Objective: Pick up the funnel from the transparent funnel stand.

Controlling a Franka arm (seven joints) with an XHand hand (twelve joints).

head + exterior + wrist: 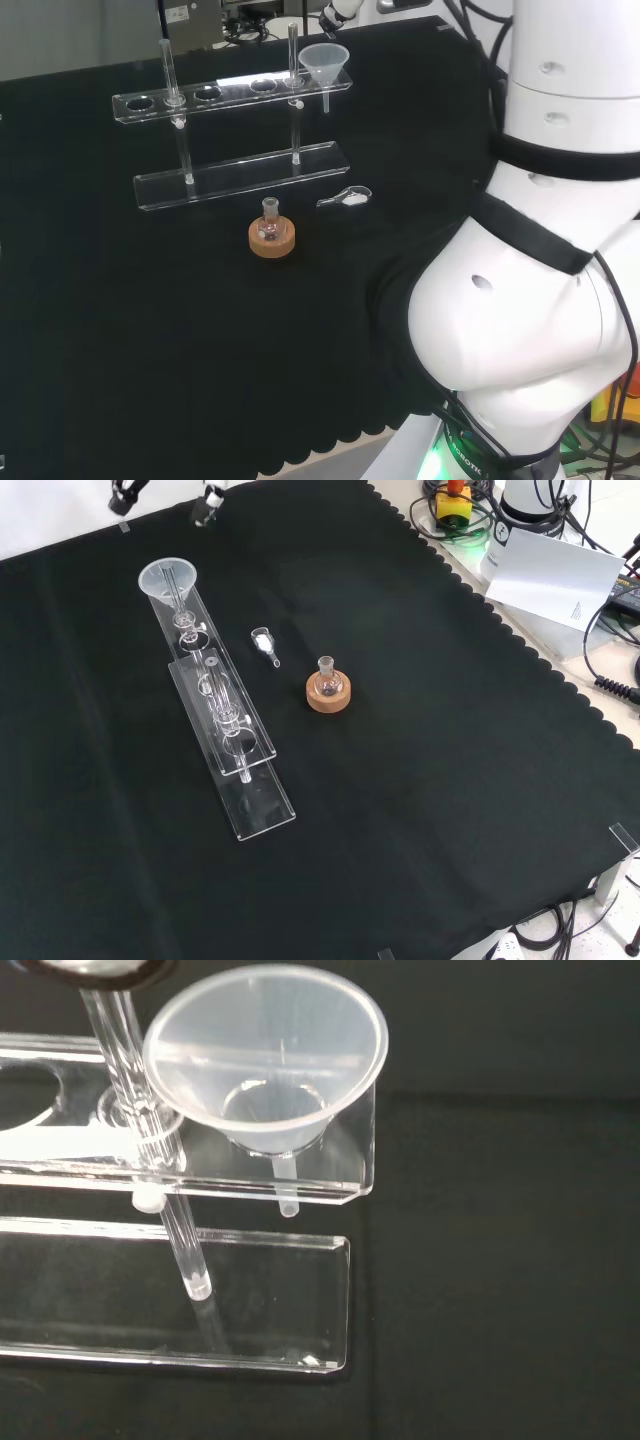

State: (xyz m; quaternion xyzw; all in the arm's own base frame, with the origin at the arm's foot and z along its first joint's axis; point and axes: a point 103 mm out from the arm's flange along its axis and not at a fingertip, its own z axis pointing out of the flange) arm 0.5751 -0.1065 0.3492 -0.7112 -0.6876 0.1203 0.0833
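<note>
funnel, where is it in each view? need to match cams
Head view: funnel at top centre, in the right end of the stand.
Front view: funnel at upper left, in the stand's far end.
Wrist view: funnel close up, in the stand's end hole.
Shared landmark: cork ring.

White arm links fill the head view from 1 to 5 o'clock, a black strap across the upper link, and the hand (338, 10) shows at 12 o'clock as white fingertips (210, 500), their curl not readable.
</note>
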